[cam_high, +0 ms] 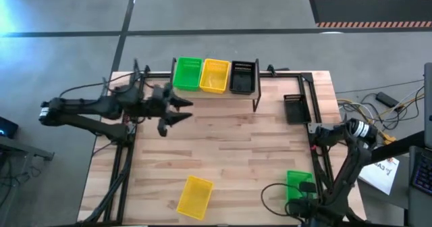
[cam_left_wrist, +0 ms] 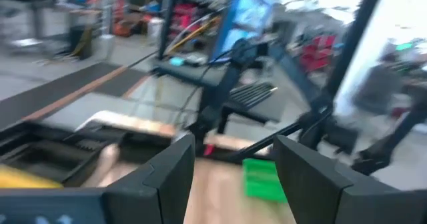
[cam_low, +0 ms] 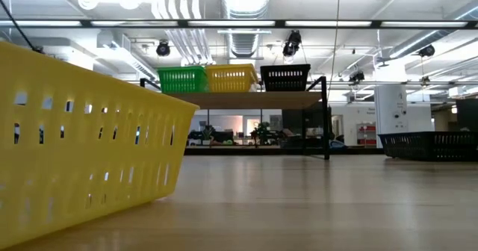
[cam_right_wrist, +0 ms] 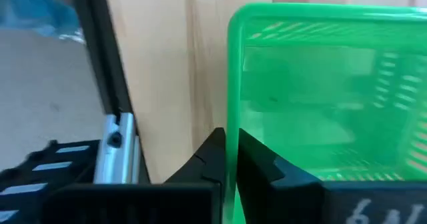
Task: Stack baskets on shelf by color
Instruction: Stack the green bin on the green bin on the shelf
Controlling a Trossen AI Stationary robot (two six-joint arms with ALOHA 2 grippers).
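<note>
The shelf [cam_high: 223, 92] at the table's far edge already carries a green, a yellow and a black basket. A loose yellow basket [cam_high: 195, 196] and black basket [cam_high: 294, 109] remain on the table. The right gripper [cam_right_wrist: 230, 154] pinches the wall of the green basket [cam_high: 298, 185] near the front right corner; the left gripper [cam_high: 177, 111] hangs spread and empty before the shelf.

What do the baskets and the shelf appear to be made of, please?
Baskets, such as the yellow basket: apparently moulded plastic, given the saturated colour, slotted walls and slight sheen. Shelf: a pale board, probably wood, on thin black legs that look metal.
</note>
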